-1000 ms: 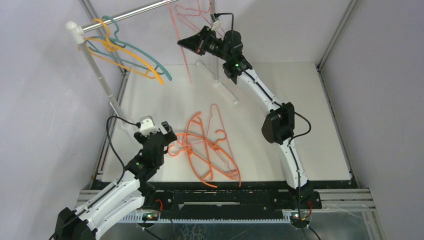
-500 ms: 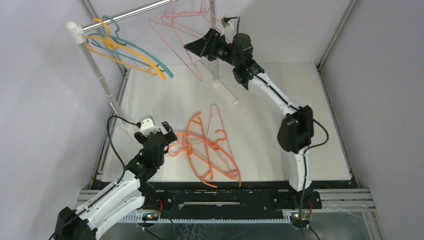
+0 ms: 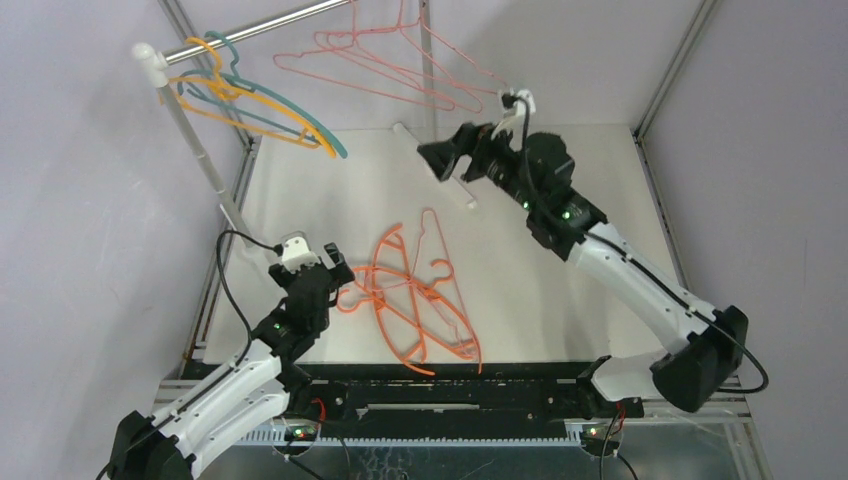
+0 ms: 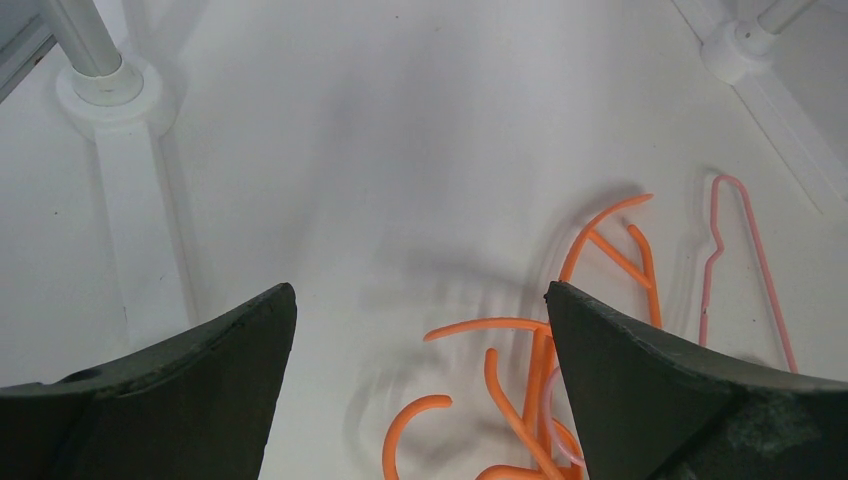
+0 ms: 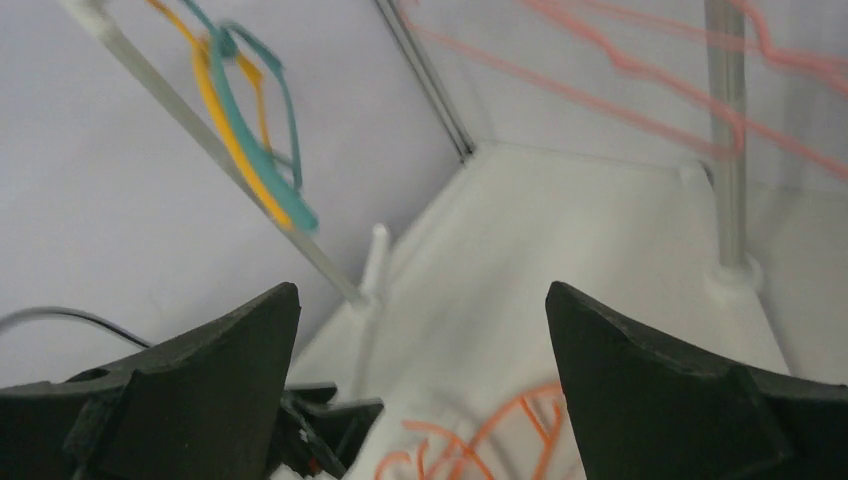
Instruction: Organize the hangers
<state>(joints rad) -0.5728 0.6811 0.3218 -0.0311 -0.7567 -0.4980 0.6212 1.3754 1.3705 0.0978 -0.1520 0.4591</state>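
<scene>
I have released the pink hangers (image 3: pixel 392 68) onto the rail (image 3: pixel 270 27), upper centre: right gripper (image 3: pixel 438 160) wide open, empty; left gripper (image 3: pixel 338 274), equally open and empty, faces the orange hangers (image 3: pixel 405 300) next.

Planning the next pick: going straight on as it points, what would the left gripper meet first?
Likely bare white table, beside the orange hangers; nothing nearer shows before the open left gripper, though depth is unclear.

A tangled pile of orange and pink hangers (image 3: pixel 405 292) lies on the white worktop (image 3: pixel 600 250), toward its near-left corner. White post feet (image 4: pixel 108 88) stand farther back.
</scene>
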